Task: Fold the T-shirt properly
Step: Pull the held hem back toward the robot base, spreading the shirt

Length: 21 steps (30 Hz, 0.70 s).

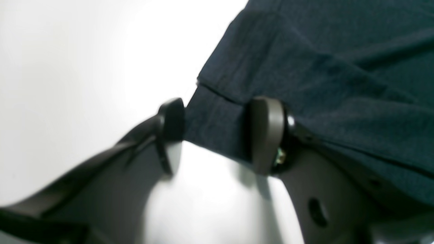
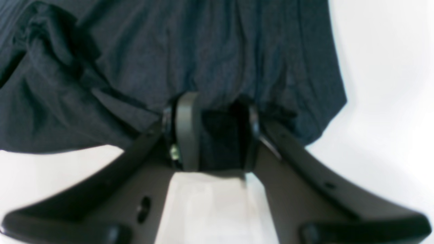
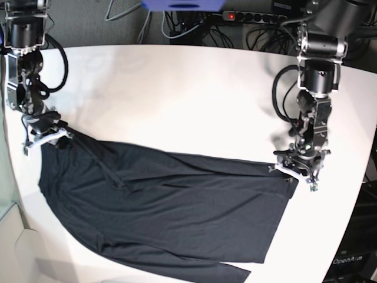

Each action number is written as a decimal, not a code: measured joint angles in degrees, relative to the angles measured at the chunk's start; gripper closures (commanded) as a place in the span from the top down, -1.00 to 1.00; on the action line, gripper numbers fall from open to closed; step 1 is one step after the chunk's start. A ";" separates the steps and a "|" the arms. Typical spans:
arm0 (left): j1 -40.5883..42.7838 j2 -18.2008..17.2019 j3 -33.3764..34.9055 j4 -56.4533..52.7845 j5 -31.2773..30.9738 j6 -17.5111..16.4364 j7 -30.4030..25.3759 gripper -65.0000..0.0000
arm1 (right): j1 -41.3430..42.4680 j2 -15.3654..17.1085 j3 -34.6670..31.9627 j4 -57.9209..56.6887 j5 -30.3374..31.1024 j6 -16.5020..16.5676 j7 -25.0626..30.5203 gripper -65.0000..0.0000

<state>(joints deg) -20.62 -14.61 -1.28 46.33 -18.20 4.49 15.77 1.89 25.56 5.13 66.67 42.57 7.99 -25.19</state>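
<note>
The shirt (image 3: 165,206) lies spread on the tabletop (image 3: 177,94), long axis running arm to arm. The left gripper (image 1: 217,135) straddles one corner, part open; the right gripper (image 2: 215,135) is part open around the opposite corner's bunched cloth. Each arm is at its end.

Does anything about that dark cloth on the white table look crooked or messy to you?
Yes. The dark charcoal shirt lies slanted on the white table, its far edge running downhill between the two arms. Diagonal creases bunch near the right gripper, and a strip of cloth sticks out at the near edge. Nothing looks torn or spilled.
</note>
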 measured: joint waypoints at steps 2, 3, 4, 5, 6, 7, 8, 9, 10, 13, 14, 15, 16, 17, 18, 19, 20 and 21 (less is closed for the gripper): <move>0.00 0.02 0.00 0.00 0.00 -1.46 -0.02 -0.07 | 0.22 0.15 0.13 -1.86 0.66 0.94 1.11 -0.51; 0.09 -0.15 -0.02 0.00 0.02 -2.51 -0.02 -0.07 | 0.31 0.35 0.13 -2.62 1.03 1.20 1.73 -0.51; 0.31 -0.44 -0.02 0.00 0.17 -4.46 -0.11 -0.07 | 0.35 0.59 0.13 -3.19 1.20 1.27 2.38 -0.51; 0.66 -0.63 -0.28 0.00 0.24 -6.12 -0.48 -0.07 | 0.39 0.81 0.13 -3.72 1.22 1.27 3.02 -0.51; 1.07 -0.76 -0.50 0.02 0.22 -6.95 -1.09 -0.07 | 0.42 1.03 0.13 -4.17 1.18 1.27 3.58 -0.51; 1.25 -0.92 -0.48 0.00 0.20 -7.52 -1.46 -0.07 | 0.28 1.27 0.13 -4.72 1.22 1.29 4.48 -0.51; 1.27 -1.20 -0.33 0.00 0.17 -7.76 -1.29 -0.07 | -0.07 1.55 0.13 -4.90 1.25 1.44 5.35 -0.51; 1.22 -1.53 -0.17 0.00 0.17 -7.85 -0.83 -0.07 | -0.63 1.92 0.11 -4.92 1.25 1.53 6.12 -0.51; 1.33 -1.70 -0.17 0.02 0.17 -8.44 -0.87 -0.07 | -0.87 2.23 0.13 -4.94 1.27 1.66 6.47 -0.51; 2.05 -1.73 -0.22 0.20 0.15 -8.63 -2.14 -0.07 | -1.64 2.56 0.13 -4.79 1.20 1.64 7.17 -0.51; 2.03 -1.75 -0.22 0.20 0.15 -8.61 -1.84 -0.07 | -1.92 2.51 0.13 -4.46 1.16 1.66 7.28 -0.51; 2.01 -1.75 -0.22 0.22 0.15 -8.61 -1.57 -0.07 | -2.14 2.56 0.13 -4.15 1.18 1.64 7.19 -0.51; 2.03 -1.75 -0.22 0.22 0.15 -8.61 -1.60 -0.07 | -2.60 2.56 0.13 -3.74 1.14 1.64 7.23 -0.51; 2.05 -1.77 -0.24 0.22 0.15 -8.63 -1.70 -0.07 | -3.08 2.58 0.13 -3.08 1.11 1.62 7.19 -0.51; 2.10 -1.77 -0.24 0.22 0.15 -8.61 -1.62 -0.07 | -3.58 2.60 0.13 -2.43 1.07 1.62 7.10 -0.51; 2.45 -1.90 -0.28 0.35 0.13 -8.61 -1.75 -0.07 | -4.20 2.64 0.13 -1.66 1.01 1.53 6.80 -0.51; 2.91 -2.38 -0.09 0.59 -0.07 -8.98 -1.97 -0.07 | -4.72 2.67 0.13 -0.87 0.72 1.44 6.75 -0.51; 3.06 -2.84 -0.11 0.59 -0.09 -9.55 -2.10 -0.07 | -5.22 2.67 0.13 -0.31 0.70 1.42 6.69 -0.51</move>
<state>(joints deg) -17.56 -17.45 -1.39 46.92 -18.28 -5.06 13.67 -3.33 28.23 5.26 66.37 43.27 9.41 -18.50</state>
